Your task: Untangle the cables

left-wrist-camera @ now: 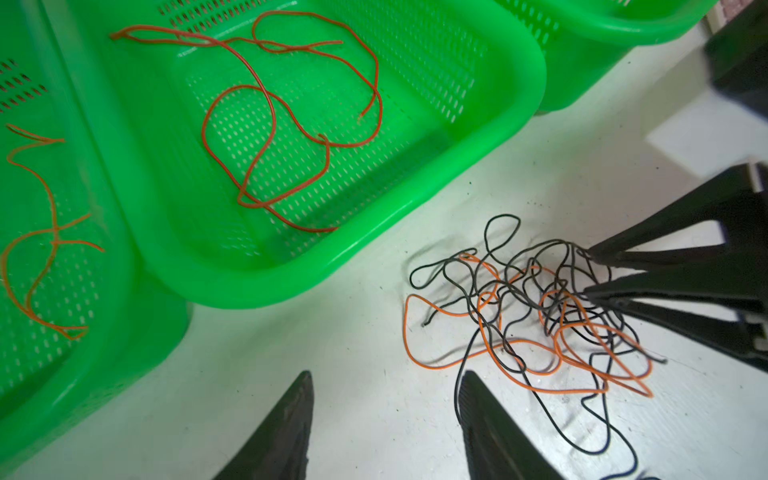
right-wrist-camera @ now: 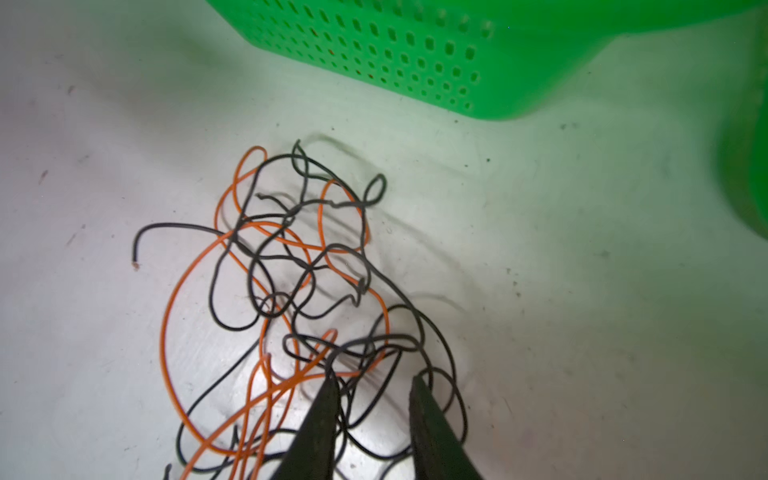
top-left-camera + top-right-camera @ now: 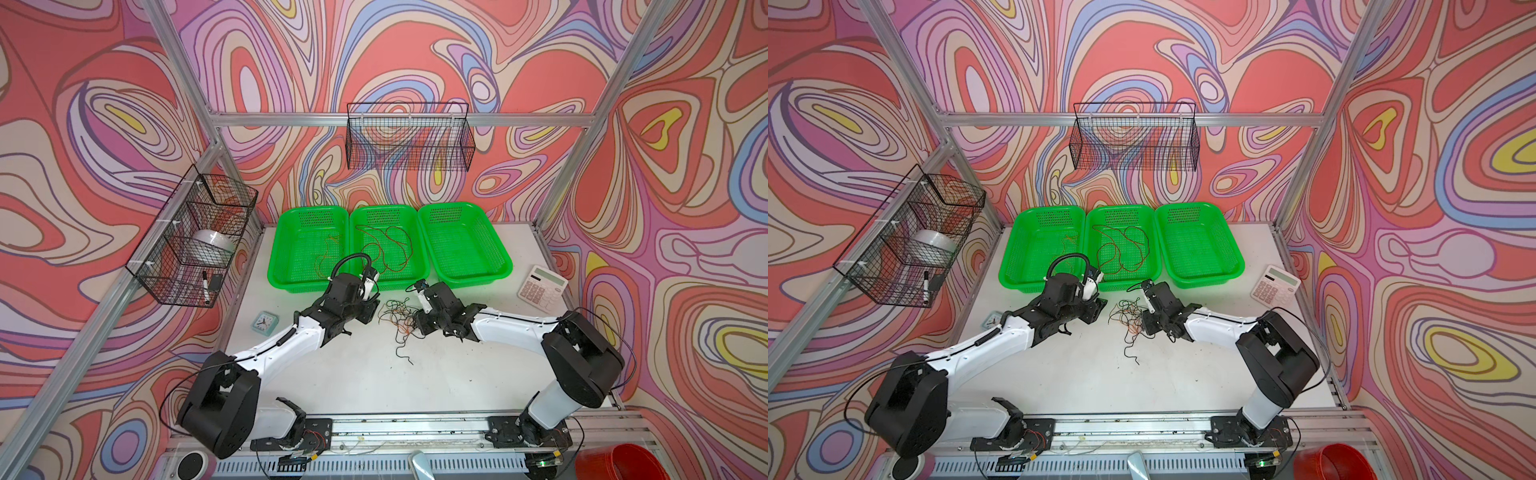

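Jaws apart, the right end effector (image 2: 374,377) straddles the cables (image 2: 299,286) (strands lie in the gap); the left end effector (image 1: 386,376) hangs open beside them.

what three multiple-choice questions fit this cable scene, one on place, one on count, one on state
1. Where is the black-and-orange tangle? A in the wall rack; B on the table before the green baskets; C on the calculator.
2. How many green baskets? A two; B four; C three.
3. The left gripper is: A open; B shut on a red cable; C shut on a pen.
B: it lies on bare white table. C: three stand side by side. A: its fingers stand apart.
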You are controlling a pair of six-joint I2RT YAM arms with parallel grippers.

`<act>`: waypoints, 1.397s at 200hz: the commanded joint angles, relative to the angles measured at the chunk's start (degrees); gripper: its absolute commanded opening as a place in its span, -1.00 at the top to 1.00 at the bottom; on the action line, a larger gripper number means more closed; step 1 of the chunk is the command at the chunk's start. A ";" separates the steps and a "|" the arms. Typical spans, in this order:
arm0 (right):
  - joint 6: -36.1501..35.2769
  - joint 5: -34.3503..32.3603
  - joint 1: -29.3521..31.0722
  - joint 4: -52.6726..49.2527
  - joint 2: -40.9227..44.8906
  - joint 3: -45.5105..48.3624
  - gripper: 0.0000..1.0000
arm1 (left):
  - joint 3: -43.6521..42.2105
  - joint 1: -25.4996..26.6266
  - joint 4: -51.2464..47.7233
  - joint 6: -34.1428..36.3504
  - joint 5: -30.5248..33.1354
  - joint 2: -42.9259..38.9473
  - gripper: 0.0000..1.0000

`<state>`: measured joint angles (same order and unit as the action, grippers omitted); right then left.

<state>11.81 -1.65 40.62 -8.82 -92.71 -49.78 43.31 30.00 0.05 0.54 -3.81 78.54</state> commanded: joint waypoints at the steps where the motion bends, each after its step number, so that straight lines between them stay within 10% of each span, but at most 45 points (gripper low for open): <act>1: -5.47 -8.73 4.12 -6.12 2.84 -3.60 0.33 | -0.66 1.11 2.89 -3.70 0.45 2.69 -0.10; 46: -0.16 -7.12 5.46 -5.05 -2.29 -9.30 -0.14 | -2.77 1.16 6.25 -9.44 6.86 1.50 -0.08; 117: 1.13 -4.15 5.46 -5.08 -14.70 -13.57 -0.20 | -5.23 0.77 2.97 -10.22 13.67 -6.04 -0.10; 149: -1.28 1.53 5.44 0.55 -15.54 -9.99 -0.02 | -5.49 0.76 3.22 -9.67 12.27 -5.39 -0.13; 196: -5.06 1.94 5.41 7.67 -12.14 -4.60 0.80 | -7.03 0.78 6.21 -4.76 6.51 -4.56 -0.21; 279: -14.36 4.69 5.39 20.05 2.71 6.65 1.00 | -12.08 0.41 12.43 1.11 -6.85 -8.55 -0.20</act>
<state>0.89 1.04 45.93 4.47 -94.00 -45.74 33.10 30.65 8.23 -2.04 -2.50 72.95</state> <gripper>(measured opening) 0.048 0.605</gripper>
